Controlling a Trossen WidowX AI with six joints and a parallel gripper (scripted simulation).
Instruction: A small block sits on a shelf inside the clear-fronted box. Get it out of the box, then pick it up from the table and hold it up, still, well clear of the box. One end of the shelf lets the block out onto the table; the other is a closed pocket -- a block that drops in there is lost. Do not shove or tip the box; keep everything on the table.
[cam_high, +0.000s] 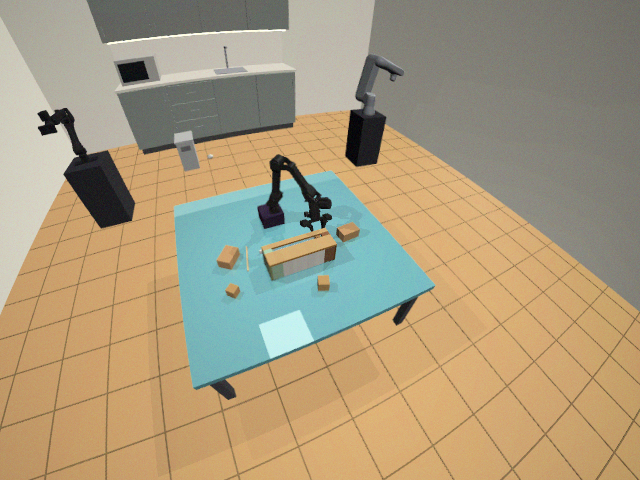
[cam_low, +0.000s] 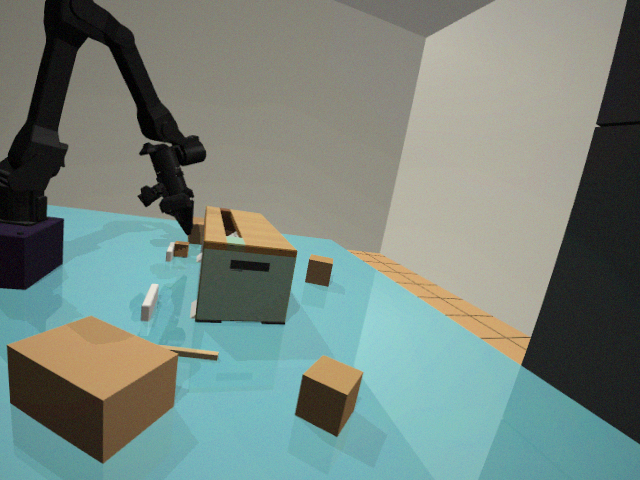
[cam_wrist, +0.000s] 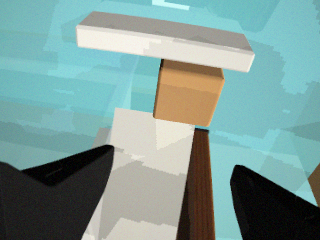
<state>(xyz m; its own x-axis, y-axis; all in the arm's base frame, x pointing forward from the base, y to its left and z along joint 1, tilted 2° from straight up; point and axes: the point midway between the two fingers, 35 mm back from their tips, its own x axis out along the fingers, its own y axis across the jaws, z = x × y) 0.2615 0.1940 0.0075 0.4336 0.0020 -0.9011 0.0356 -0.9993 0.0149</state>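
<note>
The small orange block (cam_low: 180, 249) (cam_wrist: 187, 95) is outside the box, low on the arm's side. It lies between the end of a white strip (cam_wrist: 145, 175) and a white bar (cam_low: 169, 251) (cam_wrist: 165, 45). The box (cam_high: 300, 250) (cam_low: 242, 299) stands upright, with a slot along its top and a green end panel. My gripper (cam_high: 317, 230) (cam_low: 188, 231) (cam_wrist: 173, 164) is open and empty, tilted down behind the box near its dark brown end. In the wrist view the block lies beyond the fingertips, not between them. The top view does not show the block; the box hides it.
A large block (cam_high: 227, 256) (cam_low: 93, 382), a small cube (cam_high: 232, 290) (cam_low: 330, 392) and a thin stick (cam_high: 247, 258) (cam_low: 199, 353) lie off the green end. Another cube (cam_high: 323, 283) (cam_low: 318, 270) is in front; another block (cam_high: 347, 231) is past the brown end. A second white bar (cam_low: 149, 302) stands behind.
</note>
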